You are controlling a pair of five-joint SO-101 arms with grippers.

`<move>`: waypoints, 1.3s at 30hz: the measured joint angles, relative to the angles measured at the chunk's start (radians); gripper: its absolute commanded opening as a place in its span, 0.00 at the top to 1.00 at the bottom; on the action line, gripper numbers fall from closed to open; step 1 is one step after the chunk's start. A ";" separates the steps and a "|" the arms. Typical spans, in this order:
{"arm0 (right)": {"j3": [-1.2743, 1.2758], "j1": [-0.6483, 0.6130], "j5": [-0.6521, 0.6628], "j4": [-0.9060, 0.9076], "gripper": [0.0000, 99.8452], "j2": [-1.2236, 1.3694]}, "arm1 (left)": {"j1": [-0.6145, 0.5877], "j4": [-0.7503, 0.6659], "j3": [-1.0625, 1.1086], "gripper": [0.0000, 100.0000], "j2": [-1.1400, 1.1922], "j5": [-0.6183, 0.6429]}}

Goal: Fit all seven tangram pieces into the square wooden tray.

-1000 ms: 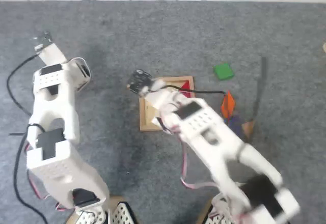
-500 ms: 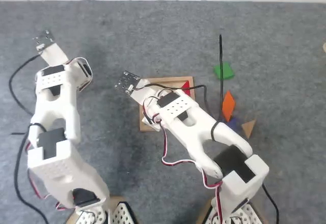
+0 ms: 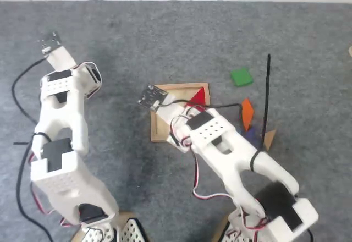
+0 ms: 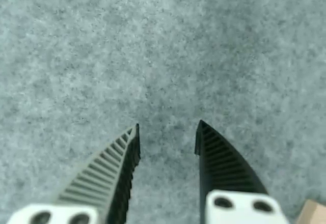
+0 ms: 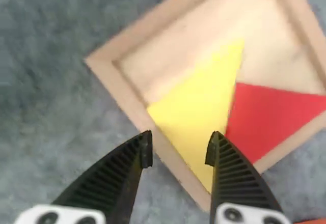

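Observation:
The square wooden tray (image 3: 179, 86) lies mid-table, partly under my right arm. In the right wrist view the tray (image 5: 132, 38) holds a yellow triangle (image 5: 198, 107) and a red triangle (image 5: 270, 114), edge to edge. My right gripper (image 5: 179, 147) hangs open above the tray's rim, beside the yellow triangle. From above, the red triangle (image 3: 198, 96) shows in the tray's far right corner. A green square (image 3: 241, 77), an orange piece (image 3: 247, 112), a purple piece (image 3: 251, 135) and a tan triangle (image 3: 269, 138) lie right of the tray. My left gripper (image 4: 168, 132) is open over bare carpet.
Grey carpet covers the table. A black cable (image 3: 267, 99) rises from the right arm across the loose pieces. The left arm (image 3: 60, 104) stands at the far left, well apart from the tray.
The right arm's gripper end shifted slightly left past the tray's corner, then came back right over it. Its black cable shifted rightward. The left arm barely moved.

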 measured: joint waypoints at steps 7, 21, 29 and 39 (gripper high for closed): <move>-0.169 0.018 -0.002 0.006 0.81 0.218 | 0.000 0.000 0.000 0.82 0.000 0.000; -0.370 -0.035 -0.035 0.038 0.81 0.339 | 0.005 0.000 0.002 0.82 0.034 0.000; -0.371 -0.038 -0.046 0.028 0.81 0.370 | 0.008 0.000 0.002 0.82 0.034 0.000; -0.376 -0.025 -0.046 0.012 0.82 0.379 | 0.008 -0.002 0.002 0.82 0.034 0.000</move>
